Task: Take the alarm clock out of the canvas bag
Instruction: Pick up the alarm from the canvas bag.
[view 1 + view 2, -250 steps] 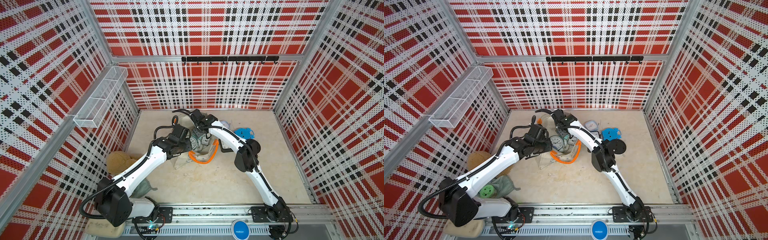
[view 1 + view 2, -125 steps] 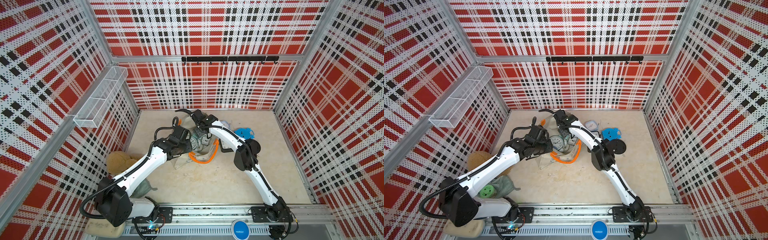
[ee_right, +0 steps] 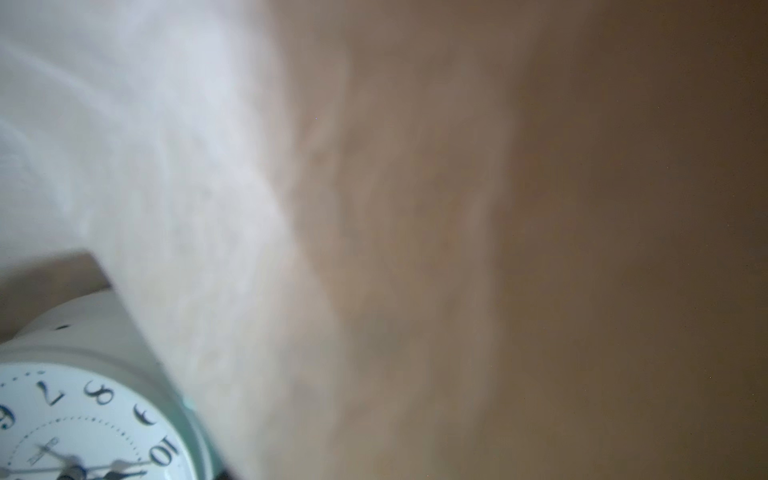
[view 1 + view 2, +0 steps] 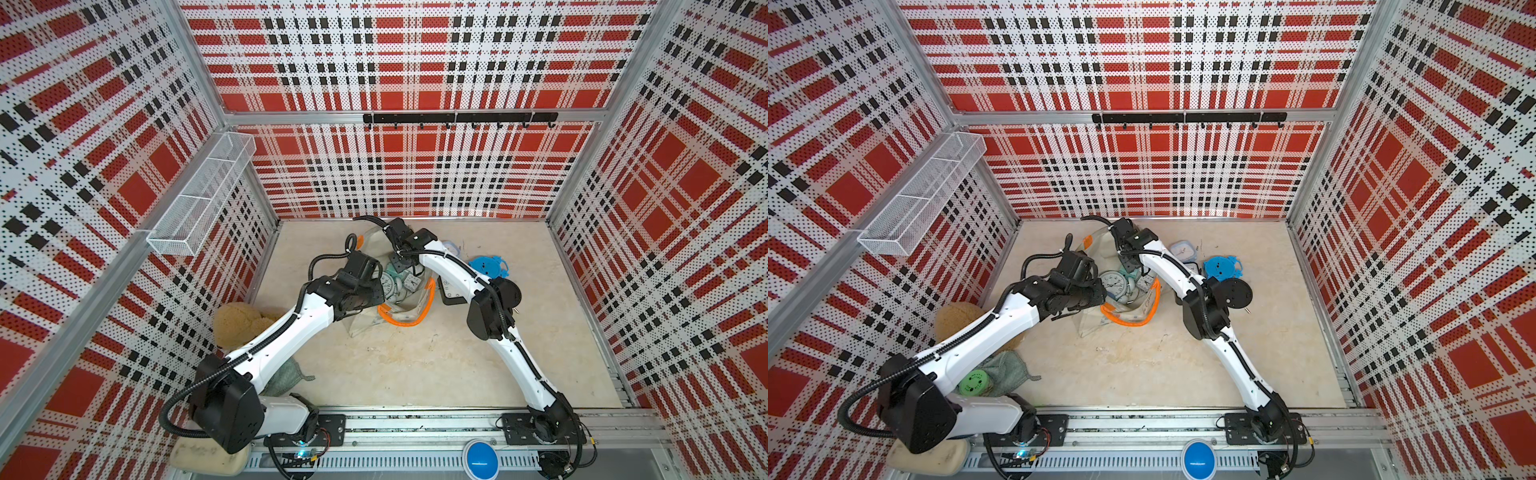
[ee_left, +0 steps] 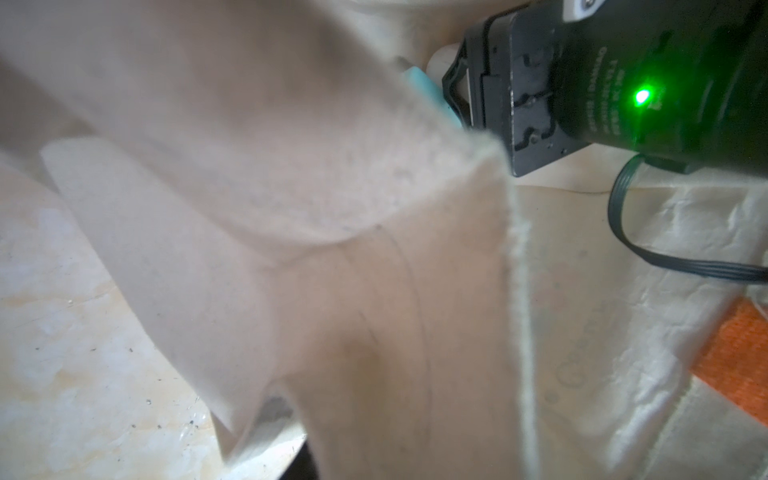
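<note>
Near edge: aluminium rail [image 4: 415, 419] across the front. Beige stone-look tabletop [image 4: 395, 365], open in the near middle and on the right. Red plaid perforated walls [image 4: 415, 62] close three sides.

Near left corner is crowded: tan plush toy [image 4: 237, 324], green cloth [image 4: 1005, 370].

Mid-table: canvas bag [image 4: 365, 326], mouth up, orange handle [image 4: 417, 318] looped on its near side. Mint alarm clock [image 4: 1113, 283] sits inside, dial showing from above.

Left gripper [image 4: 1098, 293] at the bag's left rim, cloth across its camera; jaws hidden, can't tell.

Right gripper [image 4: 401, 265] down in the mouth just beside the clock; fingers hidden, width unclear.

Beyond: blue clock [image 4: 486, 266] on the table; hook rail [image 4: 457, 118] on the back wall.
</note>
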